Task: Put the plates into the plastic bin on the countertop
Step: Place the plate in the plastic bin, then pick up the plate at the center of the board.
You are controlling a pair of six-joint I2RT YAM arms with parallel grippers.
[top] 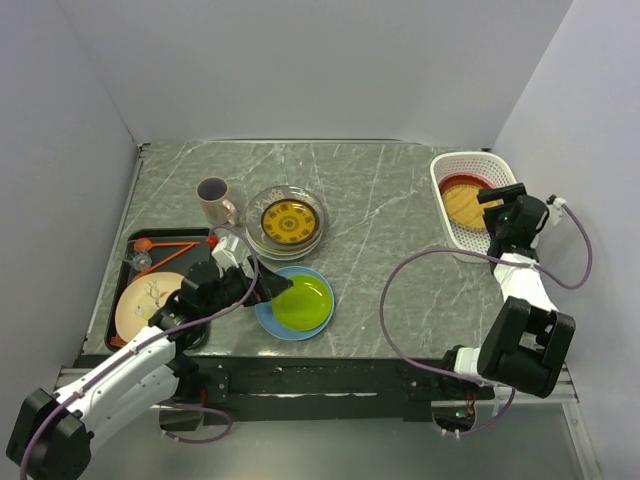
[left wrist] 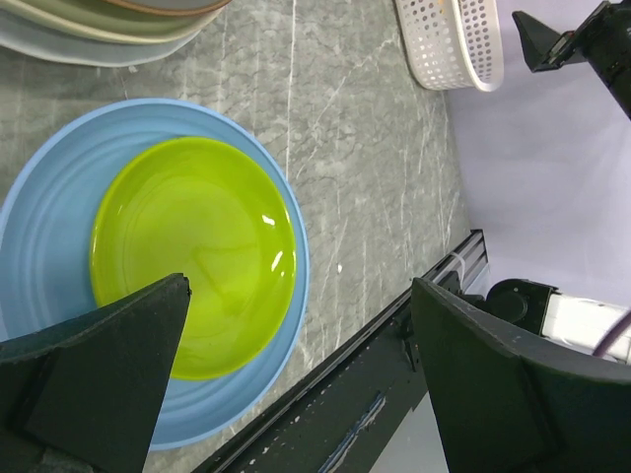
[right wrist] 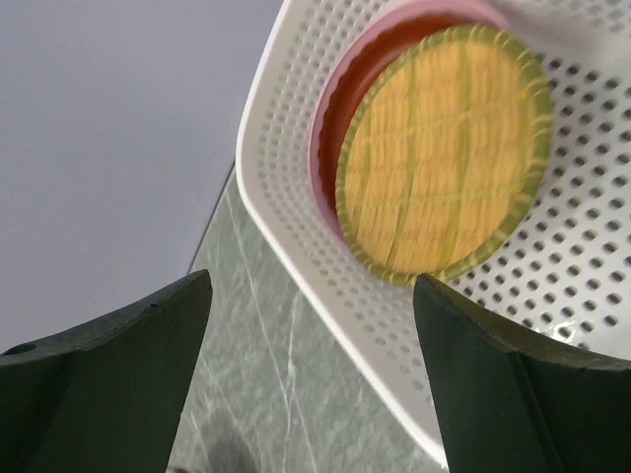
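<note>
The white plastic bin (top: 452, 172) stands at the far right of the countertop (top: 390, 200). Inside it a yellow-patterned plate (right wrist: 444, 158) lies on a pink plate (right wrist: 330, 128). My right gripper (right wrist: 311, 286) hangs open above the bin's right side, holding nothing. A green plate (left wrist: 192, 251) rests on a blue plate (left wrist: 59, 197) at the front centre. My left gripper (left wrist: 299, 296) is open, its jaws spread across the left edge of these two plates.
A stack of plates (top: 287, 222) topped by a dark yellow-patterned one stands behind the green plate. A beige mug (top: 214, 200) is left of it. A black tray (top: 135, 255) at the left holds a beige plate (top: 150, 300) and orange utensils. Grey walls enclose the counter.
</note>
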